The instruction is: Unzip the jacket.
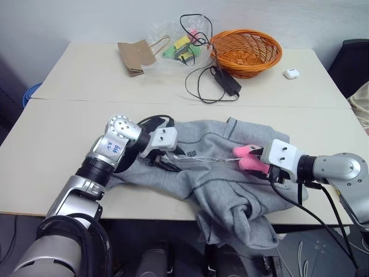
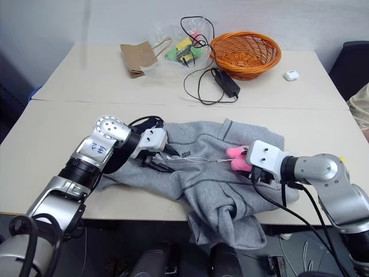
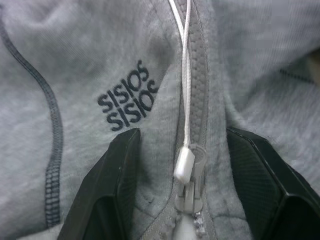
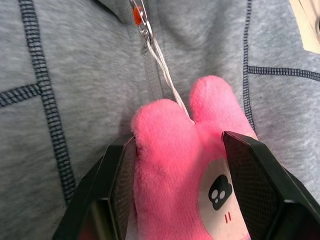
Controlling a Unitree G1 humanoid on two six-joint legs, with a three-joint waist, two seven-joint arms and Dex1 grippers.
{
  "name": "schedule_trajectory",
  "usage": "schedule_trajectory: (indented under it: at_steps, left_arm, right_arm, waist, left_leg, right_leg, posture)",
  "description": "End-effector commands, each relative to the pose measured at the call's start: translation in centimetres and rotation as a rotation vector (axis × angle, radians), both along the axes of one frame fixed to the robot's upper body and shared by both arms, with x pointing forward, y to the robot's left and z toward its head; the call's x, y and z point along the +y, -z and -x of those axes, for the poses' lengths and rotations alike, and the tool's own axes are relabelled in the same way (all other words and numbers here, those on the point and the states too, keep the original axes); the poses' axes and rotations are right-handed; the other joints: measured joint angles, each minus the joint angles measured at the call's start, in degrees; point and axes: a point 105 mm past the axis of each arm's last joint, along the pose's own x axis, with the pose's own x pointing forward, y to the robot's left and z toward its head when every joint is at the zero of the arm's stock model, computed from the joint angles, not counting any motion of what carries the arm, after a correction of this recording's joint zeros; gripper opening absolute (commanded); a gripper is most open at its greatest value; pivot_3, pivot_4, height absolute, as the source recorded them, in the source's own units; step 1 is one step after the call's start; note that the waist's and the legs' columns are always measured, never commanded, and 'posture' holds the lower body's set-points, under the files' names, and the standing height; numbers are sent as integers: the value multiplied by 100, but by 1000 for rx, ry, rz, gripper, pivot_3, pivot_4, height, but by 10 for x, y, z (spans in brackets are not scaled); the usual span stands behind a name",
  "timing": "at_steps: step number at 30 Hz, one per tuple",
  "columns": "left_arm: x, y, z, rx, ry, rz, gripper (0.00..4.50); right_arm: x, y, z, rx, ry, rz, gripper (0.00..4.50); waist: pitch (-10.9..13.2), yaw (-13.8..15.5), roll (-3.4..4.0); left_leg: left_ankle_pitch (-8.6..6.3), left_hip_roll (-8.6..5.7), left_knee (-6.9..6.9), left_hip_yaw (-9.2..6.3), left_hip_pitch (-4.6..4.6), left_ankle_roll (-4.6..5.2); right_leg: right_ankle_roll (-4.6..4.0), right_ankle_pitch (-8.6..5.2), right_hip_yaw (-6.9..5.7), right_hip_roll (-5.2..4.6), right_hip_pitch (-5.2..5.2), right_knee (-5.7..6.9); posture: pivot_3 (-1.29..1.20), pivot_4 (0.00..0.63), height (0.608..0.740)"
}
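- Jacket [image 1: 225,173]: light-grey fleece, lies crumpled on near edge of front table [image 1: 52,150]; lower part hangs over table edge. Dark seam lines cross fabric; "SISIOS" print [image 3: 127,95] sits beside zip.
- Zip [image 3: 197,75]: runs along jacket front btw. the two grippers; teeth above slider are meshed. Slider [image 3: 192,175] has a white cord [image 3: 186,65] w/ white plastic end tied to it.
- Cord: stretches across jacket from slider to a pink plush toy [image 4: 190,165].
- L gripper [image 1: 167,161]: fingers spread, one each side of zip, slider in the gap btw. them; pads [image 3: 120,175] rest on/just above fabric, not pinching slider.
- R gripper [image 2: 249,164]: fingers [image 4: 117,185] on both sides of pink toy, part open, not yet pinching toy. Toy lies on jacket, ears pointing along cord.
- Small metal ring w/ orange bit [image 4: 140,17]: sits on zip line ahead of toy, cord is looped through it.
- Rear table [image 1: 86,69]: wicker basket [image 1: 247,52], brown paper bag [image 1: 135,56], clear plastic bag w/ yellow-green items [image 1: 179,49], black charger + cable [image 1: 226,81], small white case [image 1: 292,73]; all well apart from jacket.
- Seam btw. the two tables runs just behind jacket.
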Motion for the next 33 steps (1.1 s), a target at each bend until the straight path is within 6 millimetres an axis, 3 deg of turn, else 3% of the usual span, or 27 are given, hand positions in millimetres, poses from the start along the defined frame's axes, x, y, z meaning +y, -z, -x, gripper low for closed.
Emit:
schedule_trajectory:
  at_steps: [1,7,14,17,24,28,33]
  left_arm:
    - [7,19,-6,4,-48,-60,2688]
    - [8,32,-13,-5,-87,-86,2688]
    - [2,30,-11,-16,-61,-72,2688]
    - [2,28,-10,-21,-55,-69,2644]
    - [2,28,-7,-27,-41,-69,2644]
    - [5,30,-4,-25,-40,-72,2644]
    - [16,35,-1,-21,-54,-85,2644]
  right_arm:
    - [-3,-5,-3,-42,11,13,2757]
    - [-8,-2,-3,-41,29,32,2757]
    - [-13,16,-4,-24,47,92,2757]
    - [-18,25,-9,-24,68,130,2182]
    - [-26,27,-11,-40,94,149,140]
    - [-56,0,-16,-96,232,90,16]
    - [-147,-35,0,-122,524,52,16]
  waist:
    - [0,0,0]
    - [-4,6,-2]
    - [-9,8,-3]
    - [-14,8,-7]
    - [-17,9,-10]
    - [-18,14,-10]
    - [-18,22,-9]
  left_leg:
    - [0,0,0,0,0,0]
    - [1,-1,1,0,18,3]
    - [1,-2,1,2,34,3]
    - [1,-2,1,2,35,3]
    - [2,-4,1,1,35,3]
    - [1,-4,1,0,35,3]
    - [0,-9,-2,0,30,6]
  right_leg:
    - [0,0,1,0,0,0]
    - [1,1,1,-10,16,1]
    - [1,2,8,-19,27,1]
    - [1,1,8,-19,28,1]
    - [1,2,7,-20,30,1]
    - [0,2,6,-22,31,1]
    - [1,2,4,-22,30,-2]
  posture:
    - [0,150,740]
    - [0,150,740]
    - [0,150,740]
    - [0,150,740]
    - [0,150,740]
    - [0,150,740]
    - [0,150,740]
